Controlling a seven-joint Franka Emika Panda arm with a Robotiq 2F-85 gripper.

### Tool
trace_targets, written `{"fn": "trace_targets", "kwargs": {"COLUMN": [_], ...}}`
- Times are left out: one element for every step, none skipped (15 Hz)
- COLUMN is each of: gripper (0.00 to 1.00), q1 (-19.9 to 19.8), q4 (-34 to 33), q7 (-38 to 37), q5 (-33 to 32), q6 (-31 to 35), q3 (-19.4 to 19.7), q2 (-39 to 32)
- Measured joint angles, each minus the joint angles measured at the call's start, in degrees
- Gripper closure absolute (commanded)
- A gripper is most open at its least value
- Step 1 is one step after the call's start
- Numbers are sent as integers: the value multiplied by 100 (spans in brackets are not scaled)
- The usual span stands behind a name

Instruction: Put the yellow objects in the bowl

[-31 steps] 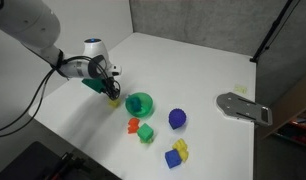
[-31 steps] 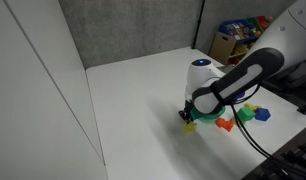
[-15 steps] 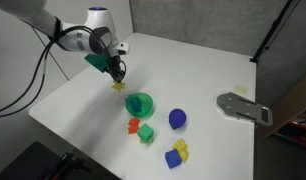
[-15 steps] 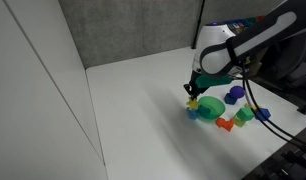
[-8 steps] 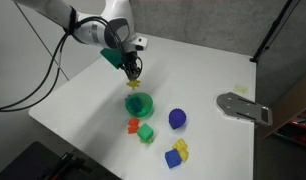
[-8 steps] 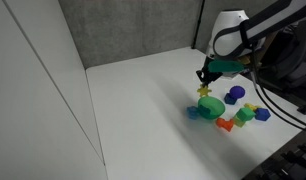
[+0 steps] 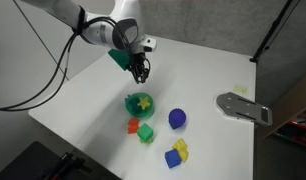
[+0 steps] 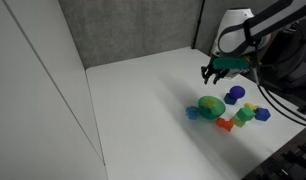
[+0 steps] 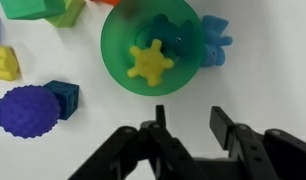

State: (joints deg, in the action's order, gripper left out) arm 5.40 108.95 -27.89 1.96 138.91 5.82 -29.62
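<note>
Left of centre on the white table (image 7: 93, 95), in an exterior view, the gripper (image 7: 141, 72) hangs above the green bowl (image 7: 129, 103) with its jaws spread and nothing between them. Half a second earlier it held the yellow star over the bowl. Now the yellow star (image 7: 142, 100) lies inside the bowl, so it has just been let go.

The wrist view confirms this: the star rests flat on the bowl's floor, and the open fingers (image 9: 158, 128) stand clear of the rim.

Further right, past the blue ball (image 7: 177, 119), the yellow block (image 7: 182, 148) sits on the table touching the blue cube (image 7: 173, 158), well apart from the bowl.

By my judgement the task is half done, with one yellow piece delivered and one left. The next move would call for crossing to the block, and the cube pressed against it could get in the way of a clean grasp.
</note>
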Motion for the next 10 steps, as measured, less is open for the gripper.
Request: {"fn": "trace_targets", "kwargs": {"gripper": [11, 2, 0, 0, 0, 0, 0, 0, 0, 1], "q1": [-9, -18, -28, -43, -65, -95, -130, -173, -219, -266], "q4": [0, 0, 0, 0, 5, 20, 56, 104, 169, 251], "q7": [2, 14, 46, 108, 184, 287, 410, 537, 657, 767], "q5": [0, 0, 0, 0, 0, 0, -8, -27, -58, -113], "q6": [-27, -94, -203, -349, -532, -720, -896, -1050, -1166, -1231], "q3": [1, 1, 1, 1, 1, 1, 3, 5, 7, 16], "q2": [5, 18, 42, 80, 134, 194, 270, 347, 434, 517]}}
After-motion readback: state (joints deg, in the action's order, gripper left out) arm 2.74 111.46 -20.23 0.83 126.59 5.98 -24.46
